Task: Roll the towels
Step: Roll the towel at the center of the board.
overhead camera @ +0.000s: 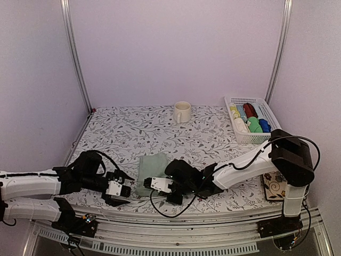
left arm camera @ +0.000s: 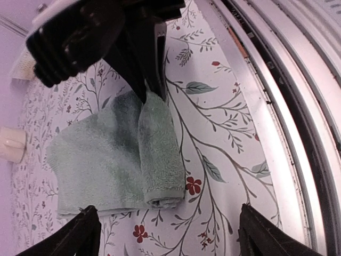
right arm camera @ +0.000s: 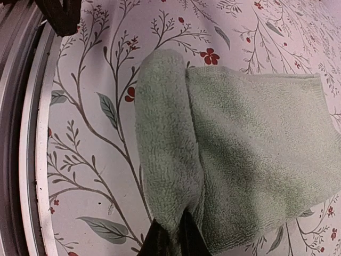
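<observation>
The left gripper (left arm camera: 169,234) is gaping wide and empty just left of the green towel (right arm camera: 256,149) at the near edge of the table (overhead camera: 213,140), so its loose roll (left arm camera: 160,160), pinched only by the closed right gripper (right arm camera: 171,239), is likely risking unrolling.

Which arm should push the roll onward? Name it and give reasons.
Right. The right gripper is shut on the rolled end of the green towel, so it can probably carry the roll on. The left gripper stands open at the roll's other end, gripping nothing.
</observation>
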Controlling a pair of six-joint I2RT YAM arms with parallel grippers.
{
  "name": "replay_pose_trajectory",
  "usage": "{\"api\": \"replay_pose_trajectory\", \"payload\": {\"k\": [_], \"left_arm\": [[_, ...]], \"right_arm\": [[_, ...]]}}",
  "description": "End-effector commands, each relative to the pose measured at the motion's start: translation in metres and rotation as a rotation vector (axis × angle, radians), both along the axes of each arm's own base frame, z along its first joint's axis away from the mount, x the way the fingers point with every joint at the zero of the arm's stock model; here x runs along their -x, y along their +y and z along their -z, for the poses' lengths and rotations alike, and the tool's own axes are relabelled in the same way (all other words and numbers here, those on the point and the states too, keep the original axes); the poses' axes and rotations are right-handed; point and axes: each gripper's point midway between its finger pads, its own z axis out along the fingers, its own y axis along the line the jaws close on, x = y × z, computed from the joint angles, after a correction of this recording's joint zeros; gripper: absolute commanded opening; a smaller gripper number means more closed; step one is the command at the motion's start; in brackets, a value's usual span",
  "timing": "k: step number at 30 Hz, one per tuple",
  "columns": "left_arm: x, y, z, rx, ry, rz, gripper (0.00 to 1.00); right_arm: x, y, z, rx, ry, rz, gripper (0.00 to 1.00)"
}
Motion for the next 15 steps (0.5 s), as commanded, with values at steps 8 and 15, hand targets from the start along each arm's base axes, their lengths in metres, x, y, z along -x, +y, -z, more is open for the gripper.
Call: {"api": "replay_pose_trajectory", "payload": {"k": [8,15], "left_arm": [[0.001,0.006,-0.010,0.081,-0.415,0.027,0.85],[-0.006,0.003,0.005,0.023,-0.493,0.012,0.78]], "right_arm": [[0.019,0.008,0.017,0.026,0.613,0.022,0.05],[0.008,0.009,0.024,0.026,0.788,0.072,0.06]]}}
